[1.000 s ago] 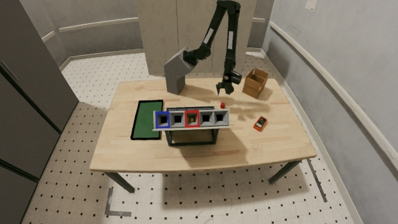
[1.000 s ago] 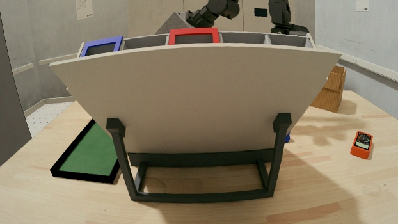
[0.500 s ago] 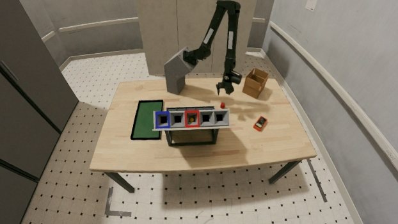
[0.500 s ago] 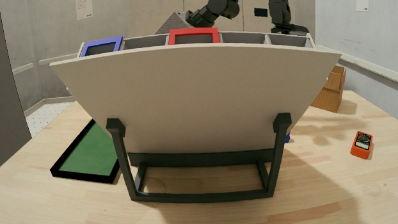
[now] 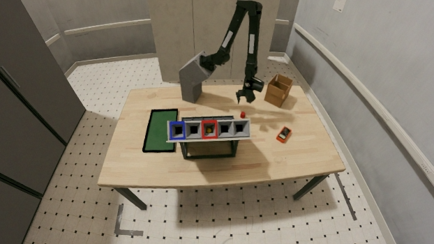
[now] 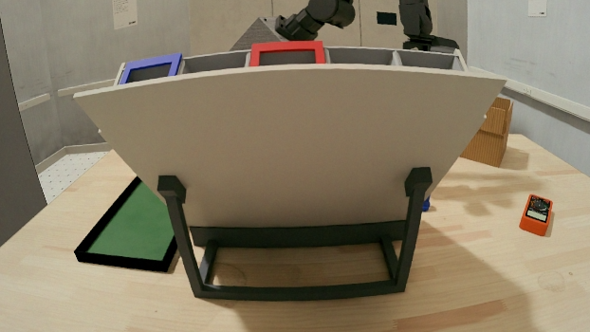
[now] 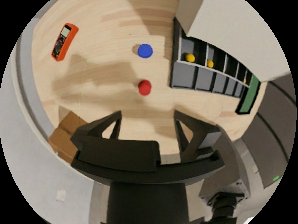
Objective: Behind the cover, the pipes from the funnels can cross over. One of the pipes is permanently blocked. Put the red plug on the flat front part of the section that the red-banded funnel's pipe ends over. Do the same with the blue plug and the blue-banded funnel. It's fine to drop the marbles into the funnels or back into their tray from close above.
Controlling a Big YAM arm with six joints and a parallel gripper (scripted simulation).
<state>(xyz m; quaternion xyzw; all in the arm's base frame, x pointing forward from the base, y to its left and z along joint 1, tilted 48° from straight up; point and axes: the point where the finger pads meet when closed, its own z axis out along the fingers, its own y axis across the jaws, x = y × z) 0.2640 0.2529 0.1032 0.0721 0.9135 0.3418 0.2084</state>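
Note:
The red plug [image 5: 243,113] [image 7: 144,87] stands on the table behind the funnel stand. The blue plug [image 7: 145,50] lies a little beyond it; in the exterior view only its edge [image 6: 426,204] peeks past the stand's leg. The blue-banded funnel [image 5: 177,130] [image 6: 151,67] is at the row's left end. The red-banded funnel [image 5: 209,130] [image 6: 287,52] is in the middle, with a yellow marble [image 5: 208,130] in it. The wrist view shows the grey sections [image 7: 200,79] with two yellow marbles [image 7: 190,58] [image 7: 210,63]. My gripper [image 5: 244,99] [image 7: 147,113] is open and empty, hanging above the table behind the red plug.
A cardboard box [image 5: 278,90] [image 6: 490,135] stands at the back right. An orange device [image 5: 284,134] [image 6: 537,214] [image 7: 64,42] lies right of the stand. A green tray with a black rim [image 5: 160,130] [image 6: 133,228] lies to the left. The white cover [image 6: 285,142] hides the pipes. A grey block [image 5: 192,81] stands at the back.

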